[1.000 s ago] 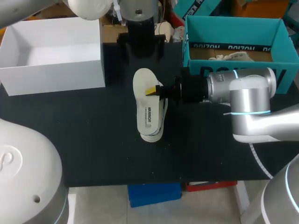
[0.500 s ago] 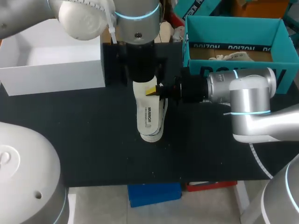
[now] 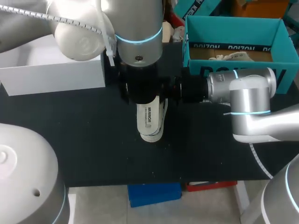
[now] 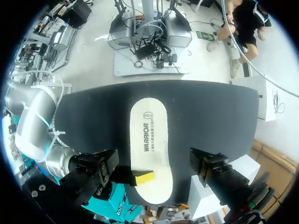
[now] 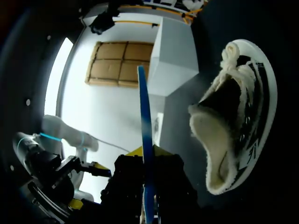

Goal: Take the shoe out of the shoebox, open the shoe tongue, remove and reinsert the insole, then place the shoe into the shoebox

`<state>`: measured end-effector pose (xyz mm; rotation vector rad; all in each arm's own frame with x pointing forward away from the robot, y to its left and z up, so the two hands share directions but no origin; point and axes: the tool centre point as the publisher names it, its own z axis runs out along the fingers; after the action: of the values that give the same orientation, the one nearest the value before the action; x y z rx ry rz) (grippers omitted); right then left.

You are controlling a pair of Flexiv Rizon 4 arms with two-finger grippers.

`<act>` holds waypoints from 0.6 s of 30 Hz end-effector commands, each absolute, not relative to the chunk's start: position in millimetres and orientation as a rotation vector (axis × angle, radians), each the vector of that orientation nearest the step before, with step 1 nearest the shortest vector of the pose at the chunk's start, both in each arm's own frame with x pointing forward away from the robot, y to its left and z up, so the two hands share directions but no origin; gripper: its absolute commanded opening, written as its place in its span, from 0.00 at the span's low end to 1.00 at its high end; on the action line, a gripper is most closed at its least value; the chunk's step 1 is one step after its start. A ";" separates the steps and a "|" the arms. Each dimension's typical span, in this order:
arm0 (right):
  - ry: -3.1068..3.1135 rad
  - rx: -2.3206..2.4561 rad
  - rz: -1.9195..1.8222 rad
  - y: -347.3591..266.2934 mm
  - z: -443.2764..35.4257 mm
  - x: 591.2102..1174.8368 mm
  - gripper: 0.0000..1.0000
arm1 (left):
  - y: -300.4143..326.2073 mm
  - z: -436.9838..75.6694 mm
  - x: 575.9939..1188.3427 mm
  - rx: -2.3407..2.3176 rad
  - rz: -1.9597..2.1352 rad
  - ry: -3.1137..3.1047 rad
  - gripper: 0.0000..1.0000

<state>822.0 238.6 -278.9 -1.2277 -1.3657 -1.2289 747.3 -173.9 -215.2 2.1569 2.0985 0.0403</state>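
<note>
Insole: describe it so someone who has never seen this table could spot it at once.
On the black table, look midway between the white box and the teal shoebox. There the right gripper pinches a flat white insole over the shoe. Unlike the shoe, it is a thin sheet with dark print along it.

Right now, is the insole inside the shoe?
No, the right claw holds the insole edge-on, outside the shoe that lies beneath it.
</note>
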 end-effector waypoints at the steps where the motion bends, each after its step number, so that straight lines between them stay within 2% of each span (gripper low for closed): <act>1: -1.366 -1.228 -1.229 239.4 -279.4 822.1 0.00 | -164.5 -217.8 742.5 2.136 -0.107 2.026 1.00; 5: -1.366 -1.228 -1.229 239.4 -279.4 822.1 0.00 | -153.1 -215.8 744.6 2.041 -0.439 1.867 1.00; 10: -1.366 -1.228 -1.229 239.4 -279.4 822.1 0.00 | -139.2 -218.2 742.7 1.939 -0.662 1.672 1.00; 18: -1.366 -1.228 -1.229 239.4 -279.4 822.1 0.00 | -134.7 -221.0 739.9 1.988 -0.657 1.586 1.00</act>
<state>822.0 238.7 -278.9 -1.2277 -1.3657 -1.2289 742.7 -154.7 -213.2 2.1744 1.8000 -0.3583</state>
